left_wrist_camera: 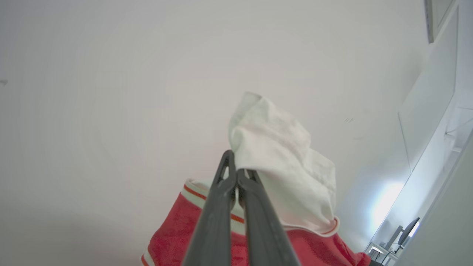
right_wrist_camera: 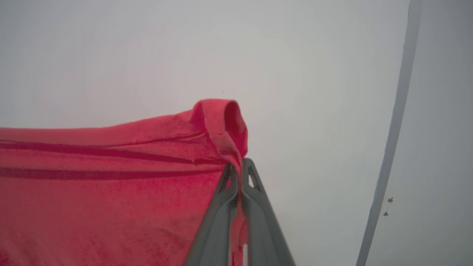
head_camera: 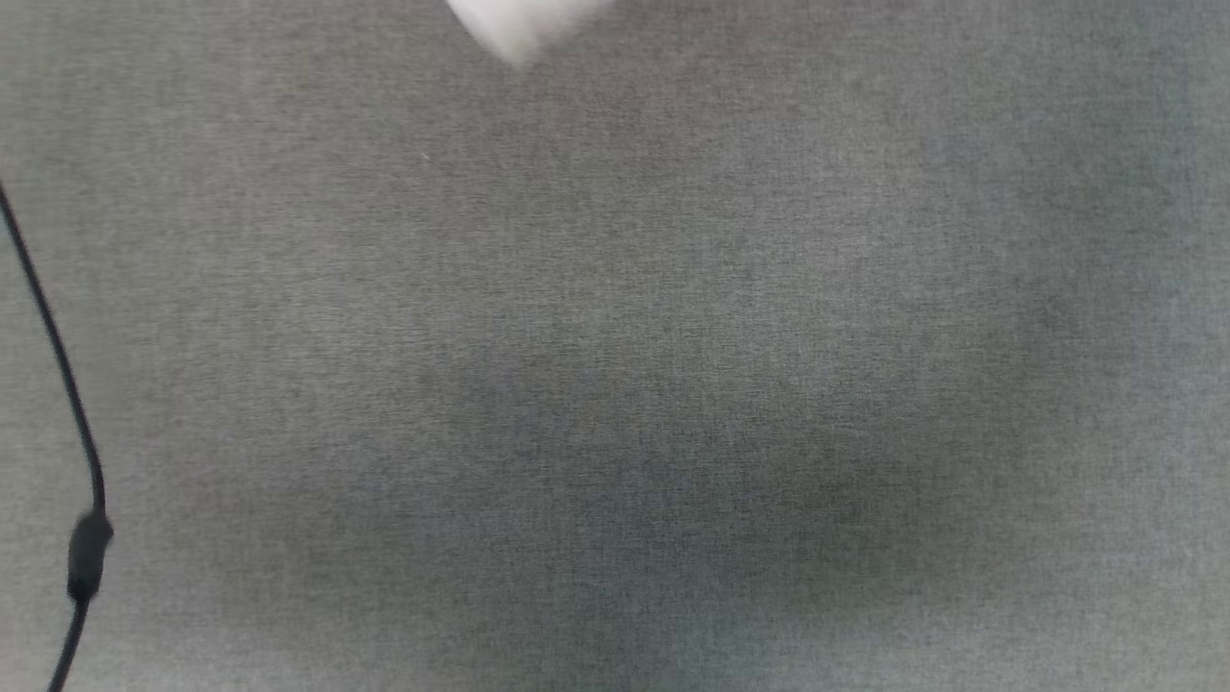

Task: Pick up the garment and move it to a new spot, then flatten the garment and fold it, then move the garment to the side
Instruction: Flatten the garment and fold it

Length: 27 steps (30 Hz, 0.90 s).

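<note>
L end effector [left_wrist_camera: 236,165] pinched shut on white lining corner of garment [left_wrist_camera: 284,162], red body w/ striped hem below it. R end effector [right_wrist_camera: 240,165] clamped shut on red edge, cloth stretched taut toward that view's left. Garment is raised against pale bkgd. Head view: grey surface [head_camera: 673,384], black cable [head_camera: 58,365] at left.

The garment [right_wrist_camera: 111,192] is a bright, saturated red, with darker red lines running along its folds. In the left wrist view it shows a plain white panel [left_wrist_camera: 281,155], and its hem trim [left_wrist_camera: 207,194] is off-white with a thin orange-red stripe. The left claw [left_wrist_camera: 236,166] and the right claw [right_wrist_camera: 238,166] are both dark matte grey. The bench [head_camera: 673,336] is a mottled grey weave. Over it lie a black cable [head_camera: 58,365] and a blurred white patch [head_camera: 524,24].
</note>
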Available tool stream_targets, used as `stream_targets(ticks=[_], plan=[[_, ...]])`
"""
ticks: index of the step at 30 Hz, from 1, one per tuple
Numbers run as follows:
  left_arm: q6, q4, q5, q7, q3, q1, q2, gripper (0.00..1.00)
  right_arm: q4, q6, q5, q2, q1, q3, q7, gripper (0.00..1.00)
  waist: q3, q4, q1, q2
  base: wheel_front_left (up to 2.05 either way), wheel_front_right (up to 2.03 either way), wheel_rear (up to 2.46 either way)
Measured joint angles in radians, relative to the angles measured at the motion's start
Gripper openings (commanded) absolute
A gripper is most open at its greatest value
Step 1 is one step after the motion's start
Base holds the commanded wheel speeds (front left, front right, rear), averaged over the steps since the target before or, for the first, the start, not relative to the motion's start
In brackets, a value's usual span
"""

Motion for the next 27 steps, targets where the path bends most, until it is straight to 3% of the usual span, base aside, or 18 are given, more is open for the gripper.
stream_targets(ticks=[4, 9, 14, 18, 27], plan=[[0.000, 0.042, -0.005, -0.006, 0.019, -0.113, -0.033, 0.00, 0.053, 0.000, -0.029, 0.005, -0.073, -0.015, -0.063, 0.00, 0.016, -0.012, 0.0000, 0.0000, 0.00, 0.00, 0.00], [0.000, 0.020, -0.037, 0.011, 0.019, -0.064, -0.041, 0.00, 0.092, 0.000, -0.034, 0.012, -0.048, 0.030, -0.075, 0.00, 0.020, -0.006, 0.0000, 0.0000, 0.00, 0.00, 0.00], [0.000, -0.104, -0.097, 0.051, -0.001, 0.183, -0.023, 0.00, 0.064, 0.000, 0.021, -0.006, 0.108, 0.128, -0.039, 0.00, 0.023, 0.007, 0.0000, 0.0000, 0.00, 0.00, 0.00], [0.000, -0.302, -0.148, 0.039, 0.004, 0.462, 0.009, 0.00, -0.062, -0.001, 0.130, -0.065, 0.307, 0.213, 0.026, 0.00, 0.017, 0.013, 0.0000, 0.0000, 0.00, 0.00, 0.00], [0.001, -0.652, -0.147, 0.018, -0.024, 0.965, 0.097, 0.00, -0.369, -0.003, 0.301, -0.217, 0.743, 0.246, 0.175, 0.00, -0.040, 0.018, 0.0000, 0.0000, 0.00, 0.00, 0.00]])
